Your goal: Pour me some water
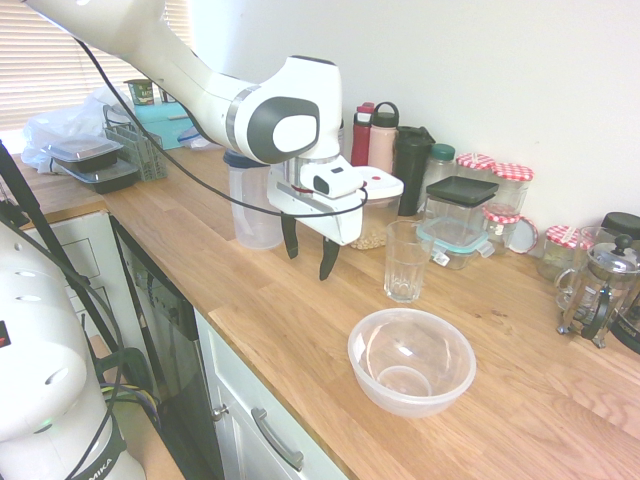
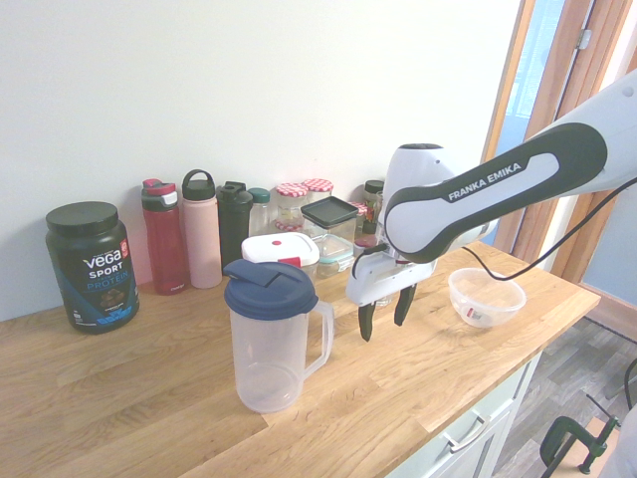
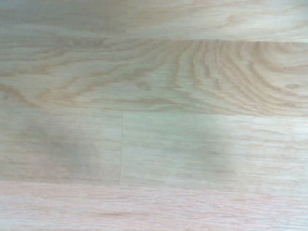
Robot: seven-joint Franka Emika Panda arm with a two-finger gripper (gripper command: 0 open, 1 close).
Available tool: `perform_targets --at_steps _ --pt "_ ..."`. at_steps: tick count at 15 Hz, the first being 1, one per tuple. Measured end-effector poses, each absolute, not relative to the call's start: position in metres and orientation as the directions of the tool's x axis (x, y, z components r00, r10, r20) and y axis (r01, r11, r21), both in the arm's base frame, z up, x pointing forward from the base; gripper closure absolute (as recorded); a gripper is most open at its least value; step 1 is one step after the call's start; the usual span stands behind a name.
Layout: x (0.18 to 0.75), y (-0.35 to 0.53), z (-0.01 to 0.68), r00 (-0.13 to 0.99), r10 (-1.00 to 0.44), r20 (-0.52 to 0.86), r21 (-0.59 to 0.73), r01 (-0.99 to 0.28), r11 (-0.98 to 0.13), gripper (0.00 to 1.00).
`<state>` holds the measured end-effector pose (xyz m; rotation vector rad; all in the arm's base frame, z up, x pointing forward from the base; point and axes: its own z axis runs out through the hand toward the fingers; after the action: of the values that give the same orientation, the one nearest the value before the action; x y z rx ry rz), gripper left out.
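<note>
nothing is poured yet: the claw hangs open and empty over the wooden bench, between the clear plastic jug with the blue lid and the empty tall clear glass, so grasping and pouring remain.

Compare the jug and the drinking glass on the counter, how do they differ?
The jug has a blue lid and a side handle; the glass is open-topped with no handle. The jug is taller and wider than the glass. In the first exterior view the jug stands behind the end effector, the glass beside the bowl. Both are clear, upright and look empty.
</note>
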<state>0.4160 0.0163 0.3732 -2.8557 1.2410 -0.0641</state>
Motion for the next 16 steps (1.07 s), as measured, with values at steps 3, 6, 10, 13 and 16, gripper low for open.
perform_targets --at_steps 3,6,10,13,16 --pt "0.415 0.017 0.378 0.701 -0.713 0.028 -0.052 -0.711 -0.701 0.0" --pt "0.396 0.019 0.426 0.796 -0.599 0.089 -0.1 -0.591 -0.8 0.0" --pt "0.345 0.049 0.483 0.907 -0.403 0.12 -0.166 -0.382 -0.909 0.0" --pt "0.323 0.084 0.502 0.956 -0.258 0.141 -0.207 -0.226 -0.952 0.0" --pt "0.317 0.117 0.503 0.967 -0.205 0.154 -0.207 -0.171 -0.963 0.0"
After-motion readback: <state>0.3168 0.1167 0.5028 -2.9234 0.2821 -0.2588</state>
